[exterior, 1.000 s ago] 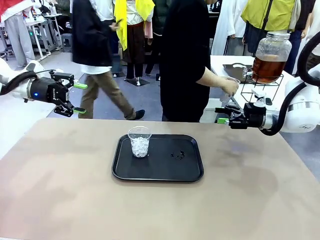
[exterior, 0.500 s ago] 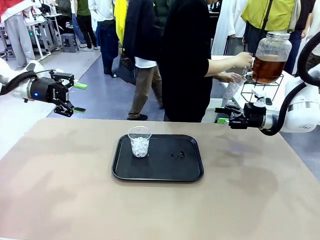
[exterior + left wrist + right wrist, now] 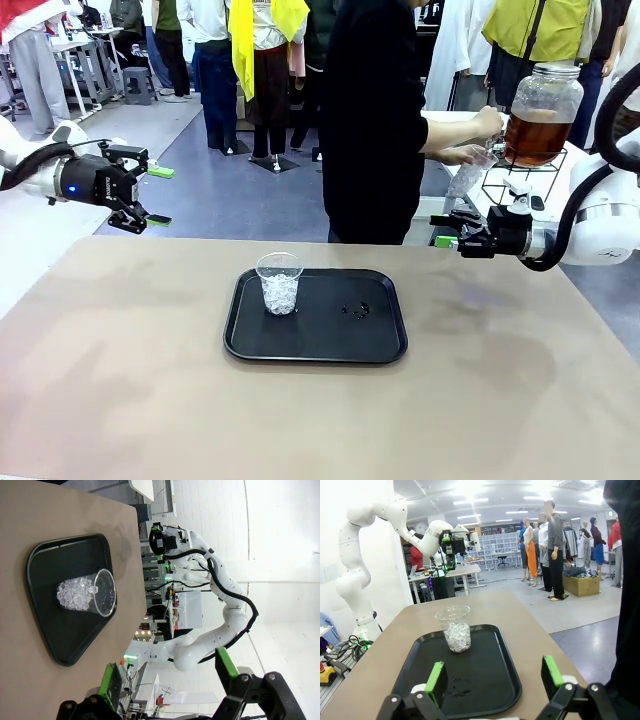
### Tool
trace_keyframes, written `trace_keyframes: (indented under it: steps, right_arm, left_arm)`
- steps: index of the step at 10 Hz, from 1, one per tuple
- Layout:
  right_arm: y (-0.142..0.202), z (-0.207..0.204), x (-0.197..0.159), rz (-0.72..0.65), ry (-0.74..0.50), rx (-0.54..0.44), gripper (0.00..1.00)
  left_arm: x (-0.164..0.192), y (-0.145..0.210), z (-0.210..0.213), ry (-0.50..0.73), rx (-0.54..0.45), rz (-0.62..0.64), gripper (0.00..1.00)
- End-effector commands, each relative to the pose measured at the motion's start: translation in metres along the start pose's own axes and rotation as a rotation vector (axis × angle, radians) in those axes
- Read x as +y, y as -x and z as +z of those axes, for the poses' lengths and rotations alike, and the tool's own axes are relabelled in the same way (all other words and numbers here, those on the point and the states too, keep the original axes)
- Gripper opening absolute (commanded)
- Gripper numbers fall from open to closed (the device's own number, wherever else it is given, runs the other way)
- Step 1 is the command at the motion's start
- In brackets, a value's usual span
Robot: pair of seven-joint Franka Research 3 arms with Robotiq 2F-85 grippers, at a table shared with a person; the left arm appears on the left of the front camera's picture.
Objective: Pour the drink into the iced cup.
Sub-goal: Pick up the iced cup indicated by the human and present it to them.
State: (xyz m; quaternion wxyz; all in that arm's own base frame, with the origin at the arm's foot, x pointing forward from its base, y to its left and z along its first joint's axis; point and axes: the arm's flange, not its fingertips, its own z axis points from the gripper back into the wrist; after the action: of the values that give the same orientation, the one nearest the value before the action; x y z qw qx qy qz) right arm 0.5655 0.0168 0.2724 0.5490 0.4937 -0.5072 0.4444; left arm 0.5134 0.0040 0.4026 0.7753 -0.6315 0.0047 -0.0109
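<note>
A black tray (image 3: 330,340) lies at the middle of the brown tabletop (image 3: 140,400), with a small wet-looking smear (image 3: 355,311) on the tray's right half.

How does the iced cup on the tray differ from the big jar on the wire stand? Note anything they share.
Contents: the iced cup holds ice; the jar holds amber-brown drink. Size: the cup is small, the jar much bigger. Top: the cup is open, the jar lidded. Support: the cup stands on the black tray, the jar on a wire stand. Both are clear and upright.
</note>
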Motion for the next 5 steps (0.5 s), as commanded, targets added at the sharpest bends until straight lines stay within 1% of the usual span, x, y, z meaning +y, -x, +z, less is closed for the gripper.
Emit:
trace_keyframes:
  steps: [1, 5]
  right_arm:
    - [-0.0025, -0.0015, -0.0005, -0.002, 0.004, -0.008, 1.0]
    - [-0.0025, -0.0015, -0.0005, -0.002, 0.004, -0.008, 1.0]
  left_arm:
    - [-0.0013, -0.0002, 0.0002, 0.005, -0.001, -0.005, 1.0]
    - [-0.0013, -0.0002, 0.0002, 0.005, -0.001, -0.005, 1.0]
